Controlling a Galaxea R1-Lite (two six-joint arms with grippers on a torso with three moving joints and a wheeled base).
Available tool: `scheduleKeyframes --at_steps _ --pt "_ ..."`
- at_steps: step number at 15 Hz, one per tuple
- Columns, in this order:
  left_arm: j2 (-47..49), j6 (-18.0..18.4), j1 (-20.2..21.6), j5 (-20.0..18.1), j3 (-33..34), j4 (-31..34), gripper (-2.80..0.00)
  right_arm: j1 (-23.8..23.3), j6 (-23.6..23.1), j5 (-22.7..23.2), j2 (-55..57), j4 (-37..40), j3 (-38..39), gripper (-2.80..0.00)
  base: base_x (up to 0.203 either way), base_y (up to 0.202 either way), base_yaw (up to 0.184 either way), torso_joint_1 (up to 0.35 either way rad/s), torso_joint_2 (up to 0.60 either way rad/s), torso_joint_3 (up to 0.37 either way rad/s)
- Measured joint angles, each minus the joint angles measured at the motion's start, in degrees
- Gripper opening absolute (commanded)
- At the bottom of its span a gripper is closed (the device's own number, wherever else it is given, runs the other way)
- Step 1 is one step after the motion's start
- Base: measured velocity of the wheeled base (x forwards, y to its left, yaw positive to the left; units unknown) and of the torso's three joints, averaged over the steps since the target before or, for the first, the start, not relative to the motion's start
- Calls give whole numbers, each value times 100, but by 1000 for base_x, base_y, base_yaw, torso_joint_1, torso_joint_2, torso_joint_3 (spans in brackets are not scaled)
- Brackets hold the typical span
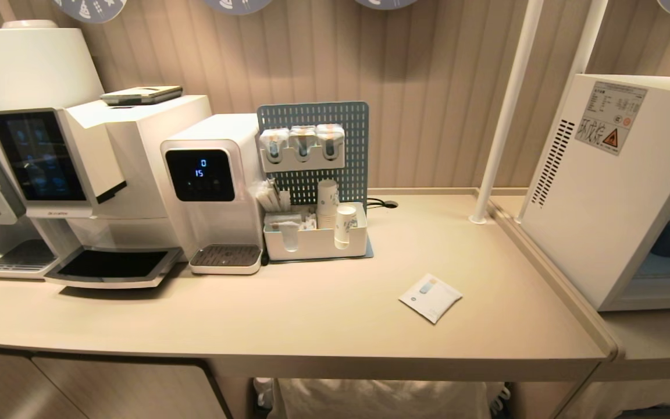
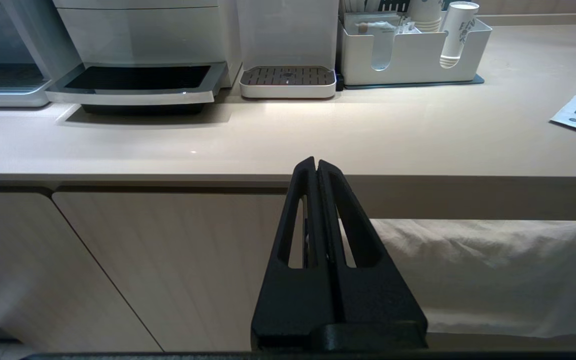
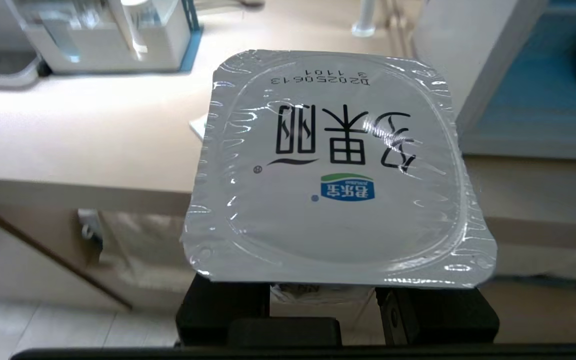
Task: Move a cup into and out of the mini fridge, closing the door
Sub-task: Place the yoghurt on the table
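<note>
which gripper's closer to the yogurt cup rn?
Right. The right gripper holds the yogurt cup in its jaws, out in front of the counter. The left gripper is shut and empty, facing the counter edge.

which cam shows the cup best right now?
Right wrist view: the cup fills the frame, foil lid facing the camera, held in the right gripper. Head view and left wrist view show nothing of it.
</note>
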Motion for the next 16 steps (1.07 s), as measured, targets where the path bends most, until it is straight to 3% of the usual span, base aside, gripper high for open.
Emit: scheduleKeyframes --at_steps 3,6,12,16 --pt "0 1 0 0 0 0 -280 2 50 99 1564 -688 116 -280 0 0 0 0 0 0" --pt "0 -2 0 1 0 2 -280 0 197 124 3220 -2149 585 -280 0 0 0 0 0 0" --pt "0 -16 0 0 0 6 -280 -9 310 68 6745 -6072 1264 -280 0 0 0 0 0 0" --pt "0 -16 0 1 0 6 -280 -16 326 -496 8970 -8638 1036 -280 0 0 0 0 0 0"
